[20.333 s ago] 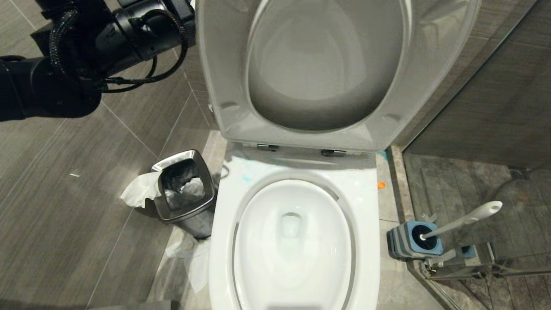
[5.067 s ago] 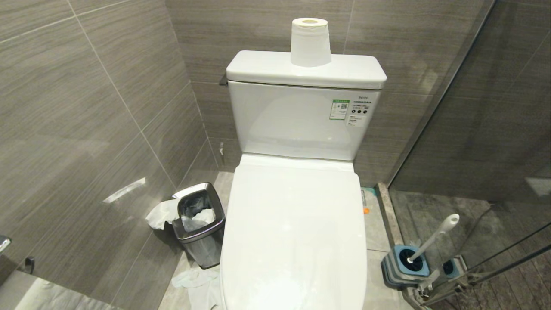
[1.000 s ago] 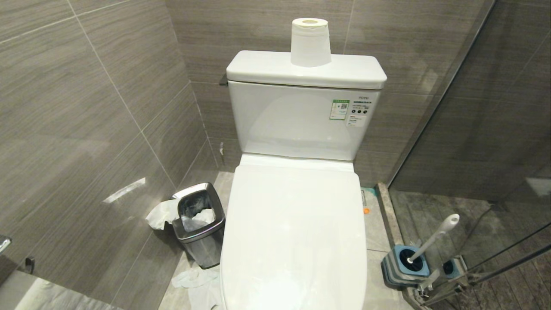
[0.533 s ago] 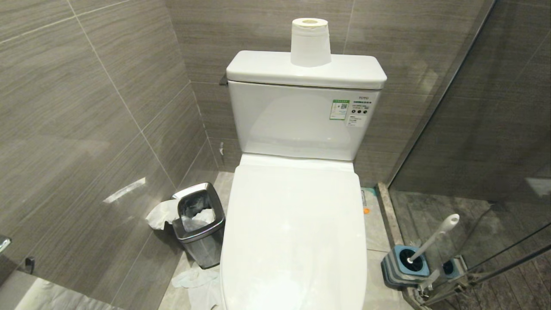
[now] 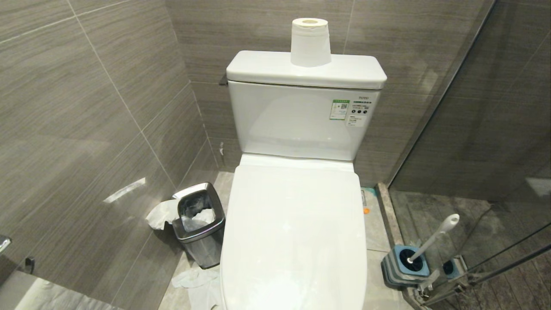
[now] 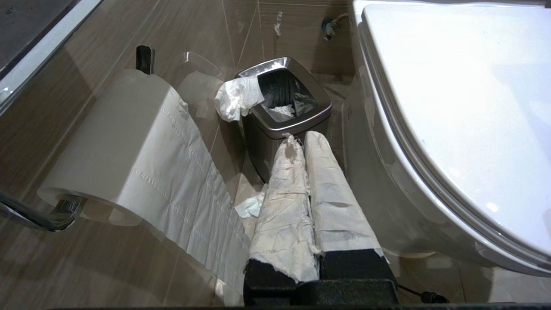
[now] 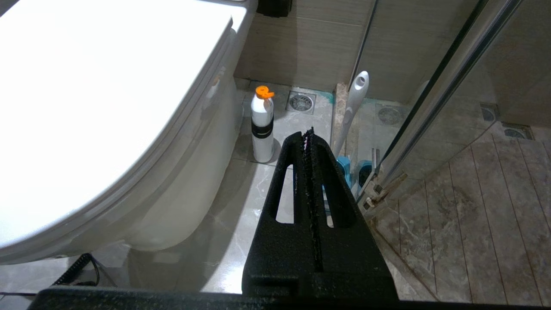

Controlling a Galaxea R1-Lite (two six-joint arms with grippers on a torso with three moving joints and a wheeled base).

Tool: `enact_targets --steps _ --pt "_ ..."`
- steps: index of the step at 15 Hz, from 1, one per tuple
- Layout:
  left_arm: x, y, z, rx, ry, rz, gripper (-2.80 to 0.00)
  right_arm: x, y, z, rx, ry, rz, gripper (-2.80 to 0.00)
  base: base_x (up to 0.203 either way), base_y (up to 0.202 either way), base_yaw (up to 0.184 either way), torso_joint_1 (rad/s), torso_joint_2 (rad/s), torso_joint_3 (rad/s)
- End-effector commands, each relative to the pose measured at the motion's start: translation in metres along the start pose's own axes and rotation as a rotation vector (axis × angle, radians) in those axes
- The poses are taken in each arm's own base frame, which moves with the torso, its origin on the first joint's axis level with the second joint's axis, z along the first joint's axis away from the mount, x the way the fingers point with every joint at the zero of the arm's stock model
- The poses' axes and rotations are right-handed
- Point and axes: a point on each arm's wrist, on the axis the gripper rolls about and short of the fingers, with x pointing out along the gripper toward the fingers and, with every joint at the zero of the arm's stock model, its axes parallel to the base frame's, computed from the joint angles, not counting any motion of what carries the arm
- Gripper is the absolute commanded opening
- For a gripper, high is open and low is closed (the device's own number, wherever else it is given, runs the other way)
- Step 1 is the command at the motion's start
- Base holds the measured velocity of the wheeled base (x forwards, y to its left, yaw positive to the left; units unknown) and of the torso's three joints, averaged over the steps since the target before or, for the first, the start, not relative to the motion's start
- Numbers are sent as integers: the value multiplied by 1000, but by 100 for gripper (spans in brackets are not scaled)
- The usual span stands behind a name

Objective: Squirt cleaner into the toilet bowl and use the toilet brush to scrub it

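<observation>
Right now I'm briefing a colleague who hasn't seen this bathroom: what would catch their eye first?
The big white toilet fills the middle, lid shut, with a paper roll standing on its tank. A steel bin stuffed with tissue sits on the floor to its left. On its right, the brush leans in a blue holder by the glass door.
</observation>
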Motion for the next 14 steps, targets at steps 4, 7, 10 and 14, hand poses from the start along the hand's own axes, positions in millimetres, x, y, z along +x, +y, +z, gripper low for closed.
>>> enact_targets --steps 4,7,10,14 --pt "0 0 0 0 1 0 -280 0 0 0 0 1 0 -280 0 0 0 0 0 0" --pt "0 0 0 0 1 0 -280 0 0 0 0 1 0 -280 0 0 0 0 0 0" --pt "0 0 0 0 1 0 -280 0 0 0 0 1 0 -280 0 0 0 0 0 0" --pt "0 0 0 0 3 0 -280 0 0 0 1 1 2 -280 0 0 0 0 0 0"
